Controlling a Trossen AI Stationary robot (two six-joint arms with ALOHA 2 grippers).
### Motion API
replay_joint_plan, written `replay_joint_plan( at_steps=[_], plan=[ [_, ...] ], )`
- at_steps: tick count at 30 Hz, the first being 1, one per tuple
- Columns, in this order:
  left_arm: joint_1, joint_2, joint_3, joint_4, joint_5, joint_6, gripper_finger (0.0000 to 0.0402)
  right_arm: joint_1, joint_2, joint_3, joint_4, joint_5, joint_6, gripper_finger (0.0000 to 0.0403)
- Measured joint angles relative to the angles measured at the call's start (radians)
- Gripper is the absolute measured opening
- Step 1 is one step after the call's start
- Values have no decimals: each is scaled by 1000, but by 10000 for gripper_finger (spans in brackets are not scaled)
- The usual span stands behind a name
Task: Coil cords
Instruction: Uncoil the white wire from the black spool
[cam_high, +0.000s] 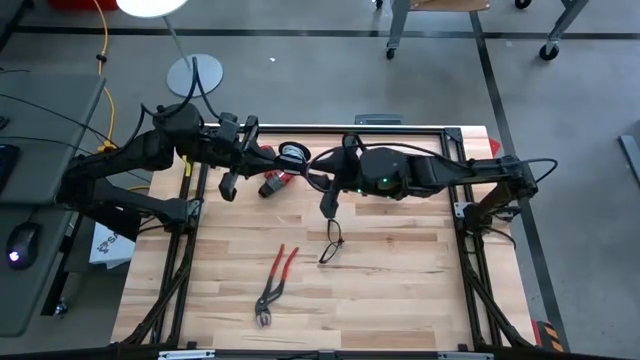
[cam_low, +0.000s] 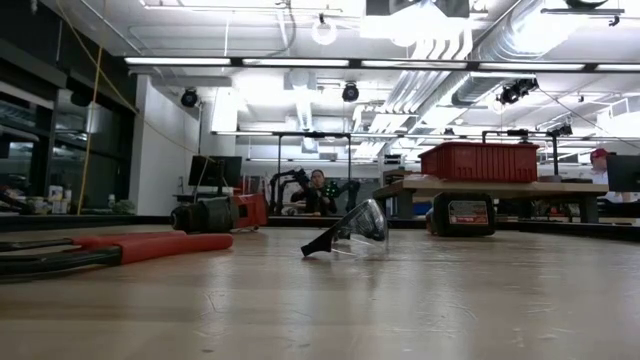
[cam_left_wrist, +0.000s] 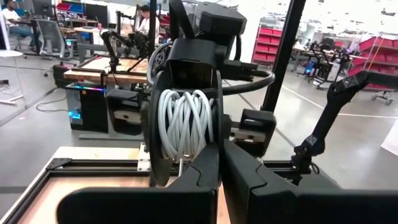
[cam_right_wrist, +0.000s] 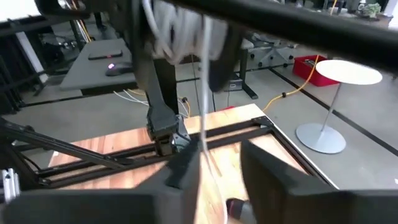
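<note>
- Your left gripper (cam_left_wrist: 221, 180) is clenched on the black spool (cam_left_wrist: 186, 118), most of the white cord (cam_left_wrist: 185, 121) already wound on it.
- A loose tail hangs between your right gripper's (cam_right_wrist: 221, 165) parted fingers; whether they pinch it you cannot tell.
- Only the wrist views show the cord; the high view adds pliers (cam_high: 275, 283) lying well apart.

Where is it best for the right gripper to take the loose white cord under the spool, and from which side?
Judging by its pose, grip the white cord on its free straight hanging stretch below the spool, approaching level so the right gripper has one finger on each side.
</note>
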Motion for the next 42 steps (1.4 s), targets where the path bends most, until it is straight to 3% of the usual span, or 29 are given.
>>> replay_joint_plan(
  at_steps=[5, 16, 18, 22, 28, 36, 42],
  plan=[
    [0, 0, 0, 0, -2, 1, 0, 0, 0, 0, 45, -82, -26, 7],
    [0, 0, 0, 5, -3, 2, 0, 0, 0, 0, 59, -90, 2, 87],
    [0, 0, 0, 6, -3, 2, 0, 0, 0, 0, 58, -88, 2, 76],
    [0, 0, 0, 6, -3, 2, 0, 1, 0, 0, 58, -88, 5, 11],
    [0, -4, 0, -9, -3, 0, 8, 9, -25, 0, 2, -63, 32, 2],
    [4, -29, 0, -173, -77, 14, 67, 9, -101, 0, -139, -62, 49, 1],
    [3, -37, 0, -370, -235, 79, 137, 8, -125, 0, -162, -62, 49, 0]
  ],
)
